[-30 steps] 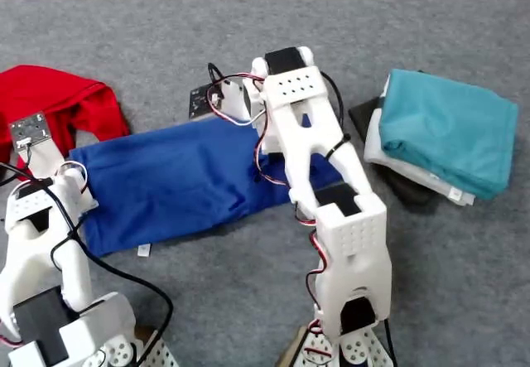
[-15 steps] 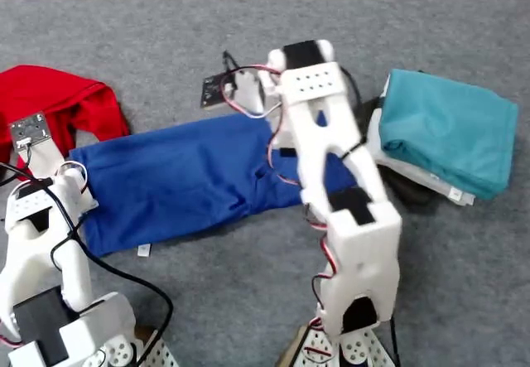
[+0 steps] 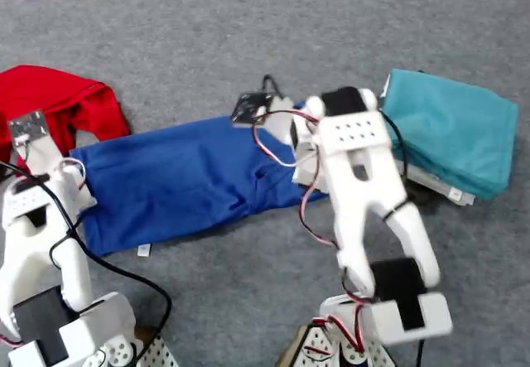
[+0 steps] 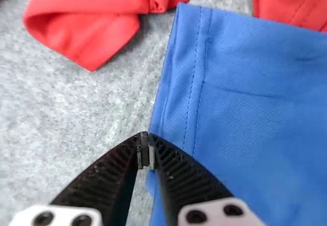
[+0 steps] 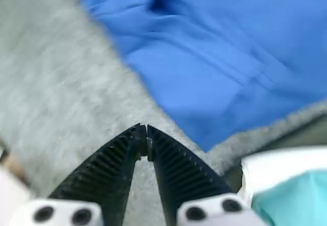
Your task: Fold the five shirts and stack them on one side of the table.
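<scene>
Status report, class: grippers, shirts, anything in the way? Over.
Left gripper shut at hem of blue shirt. Right gripper shut, empty. Red shirt crumpled beside it.

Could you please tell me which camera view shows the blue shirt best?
The high view: the blue shirt lies there nearly whole, one end behind the right arm. The left wrist view catches its stitched hem, the right wrist view a creased corner.

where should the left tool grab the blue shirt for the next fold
Probably the hemmed end of the blue shirt, near a corner, coming in low from the side of the red shirt: the cloth lies flat, and that stitched edge is free to pinch.
</scene>
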You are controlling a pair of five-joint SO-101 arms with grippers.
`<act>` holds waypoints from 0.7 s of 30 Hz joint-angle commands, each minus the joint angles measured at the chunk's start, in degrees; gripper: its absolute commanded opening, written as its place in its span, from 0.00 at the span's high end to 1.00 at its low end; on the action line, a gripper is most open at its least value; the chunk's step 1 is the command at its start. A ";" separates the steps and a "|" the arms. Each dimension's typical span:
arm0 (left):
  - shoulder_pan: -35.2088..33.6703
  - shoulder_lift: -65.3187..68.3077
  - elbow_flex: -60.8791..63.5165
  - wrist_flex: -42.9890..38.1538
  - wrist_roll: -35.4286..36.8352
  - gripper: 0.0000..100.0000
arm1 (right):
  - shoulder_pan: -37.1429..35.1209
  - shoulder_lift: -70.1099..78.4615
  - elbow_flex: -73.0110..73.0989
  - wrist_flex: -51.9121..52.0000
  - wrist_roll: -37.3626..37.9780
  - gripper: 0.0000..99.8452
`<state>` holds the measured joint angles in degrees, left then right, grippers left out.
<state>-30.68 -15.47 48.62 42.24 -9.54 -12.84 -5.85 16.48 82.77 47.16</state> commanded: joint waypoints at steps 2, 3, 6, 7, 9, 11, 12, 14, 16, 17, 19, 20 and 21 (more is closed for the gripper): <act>-1.49 -0.13 -14.86 18.20 -0.09 0.98 | 4.44 -4.79 2.42 -10.99 -13.89 0.99; -1.49 0.13 -18.46 22.77 -0.09 0.98 | 5.14 -4.97 2.42 -13.45 -16.62 0.99; -1.41 0.48 -27.08 34.20 -0.09 0.92 | 6.90 -4.79 2.51 -21.98 -21.98 0.99; -1.14 0.48 -28.92 36.92 -0.09 0.88 | 7.25 -4.70 2.51 -24.79 -23.30 0.99; -0.97 0.48 -30.95 41.05 -0.09 0.81 | 7.43 -4.70 2.51 -29.36 -25.76 0.99; -1.32 0.57 -31.03 42.99 -0.26 0.78 | 7.34 -4.62 2.59 -33.67 -27.87 0.99; -1.49 0.57 -30.68 43.08 -0.44 0.78 | 7.34 -4.53 3.21 -36.40 -29.19 0.99; -2.73 0.57 -29.10 42.37 -0.62 0.78 | 7.60 -3.82 5.93 -43.60 -32.44 0.99; -3.25 0.57 -26.64 39.82 -1.58 0.78 | 7.34 -3.03 9.36 -50.37 -35.69 0.99; -3.25 0.57 -25.05 37.89 -2.37 0.78 | 7.16 -2.77 11.38 -53.19 -36.57 0.99; -3.25 0.57 -22.07 34.64 -3.25 0.78 | 7.16 -2.59 15.43 -58.90 -37.27 0.99; -3.25 0.57 -20.75 33.23 -3.25 0.78 | 7.25 -2.59 17.10 -61.71 -37.27 0.99; -3.25 0.84 -19.43 31.91 -3.25 0.78 | 7.43 -2.51 18.59 -64.35 -37.27 0.99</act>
<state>-33.49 -14.77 26.90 77.67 -12.09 -6.42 -7.78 31.96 26.86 10.86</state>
